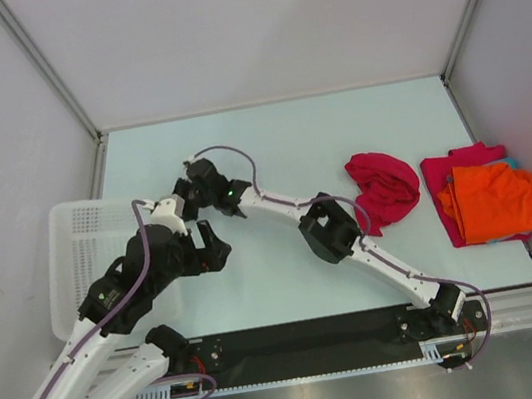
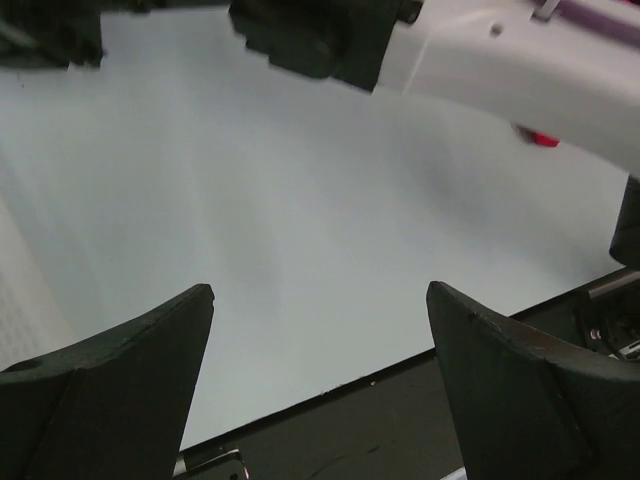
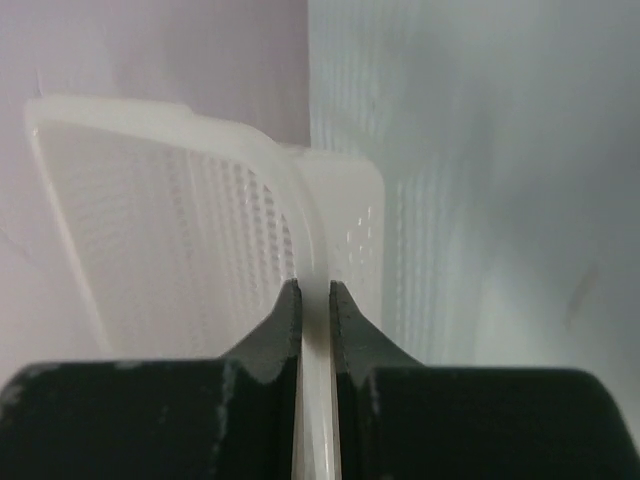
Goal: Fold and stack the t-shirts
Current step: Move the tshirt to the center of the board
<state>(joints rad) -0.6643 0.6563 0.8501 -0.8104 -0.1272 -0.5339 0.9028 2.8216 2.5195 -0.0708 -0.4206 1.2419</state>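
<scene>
White links, black joints, purple cables; left pincer black.

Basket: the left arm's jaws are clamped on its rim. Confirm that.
Wrong arm. The right arm's jaws are clamped on the rim of the basket; the right wrist view shows the white rim pinched between them. The left wrist view shows the left arm's jaws standing wide open with nothing between them.

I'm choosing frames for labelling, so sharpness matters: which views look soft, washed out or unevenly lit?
Top view: sharp, evenly lit, the orange shirt vivid, though the basket bleaches nearly white. Left wrist view: left fingers fairly crisp, everything beyond them soft. Right wrist view: hazy throughout, the basket's lattice pale and blurred, right fingers fuzzy-edged.
</scene>
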